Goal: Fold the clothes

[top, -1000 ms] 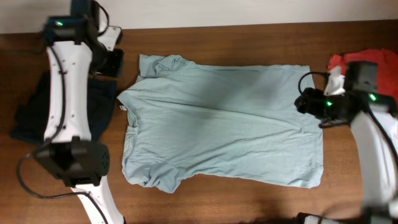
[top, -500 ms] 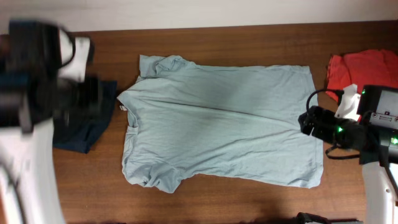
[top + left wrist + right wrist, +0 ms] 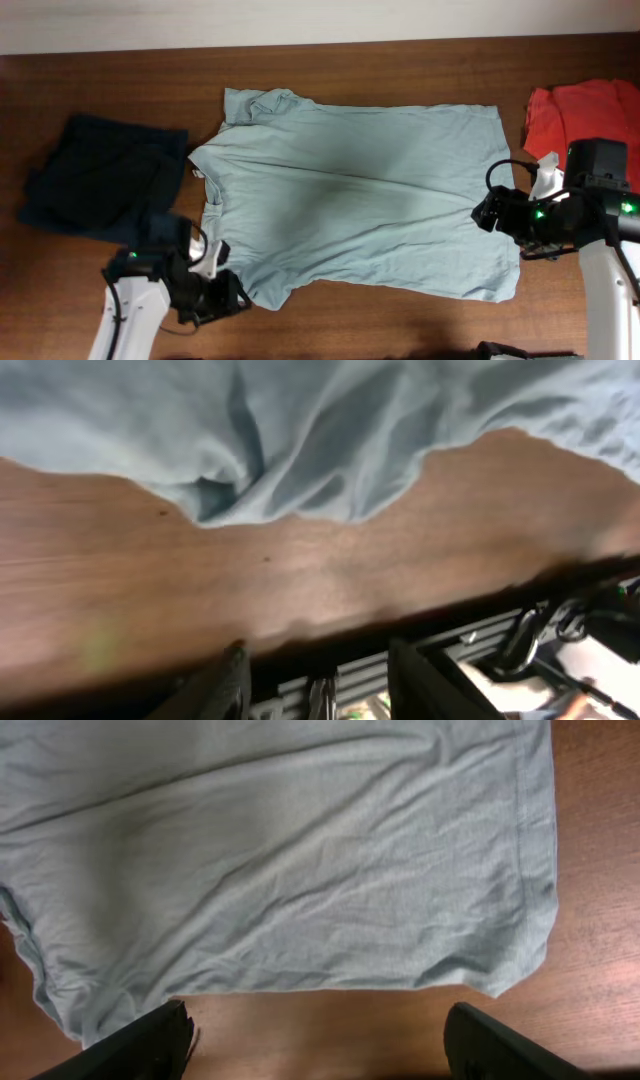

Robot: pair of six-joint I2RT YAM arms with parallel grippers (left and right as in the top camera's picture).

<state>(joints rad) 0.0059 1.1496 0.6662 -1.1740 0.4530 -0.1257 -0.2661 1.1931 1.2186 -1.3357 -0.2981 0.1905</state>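
To the left of the pale grey-blue T-shirt (image 3: 350, 200), the dark navy garment (image 3: 100, 175) now lies uncovered on the bench (image 3: 400, 60). A second ago the left arm stood over it, and that arm has since swung down to the T-shirt's near left corner. The left gripper (image 3: 226, 292) sits just beside the crumpled lower sleeve, at its outer edge. In the left wrist view its fingers (image 3: 232, 682) stand partly apart with the bench's dark edge and metal parts beyond it between them, and the rumpled sleeve edge lies just ahead, not yet touched. It holds nothing.

The T-shirt itself has not shifted. It is spread flat in the middle of the bench with its collar to the left and its hem to the right. The upper sleeve is tucked in at the far left corner and the lower sleeve is bunched.

At the T-shirt's right edge, the right gripper (image 3: 492, 210) has dropped from the far part of the hem towards the near part. It hovers over the hem line, its jaws wide and empty. The right wrist view shows the hem and its near corner lying ahead of the spread fingers (image 3: 165, 1038).

Beyond the hem, to the right of the T-shirt, lies the orange-red shirt (image 3: 590, 110), untouched.

Both arms now seem lined up along the T-shirt's near side, probably to pinch that edge for a first lengthwise fold. No fold has been made yet.
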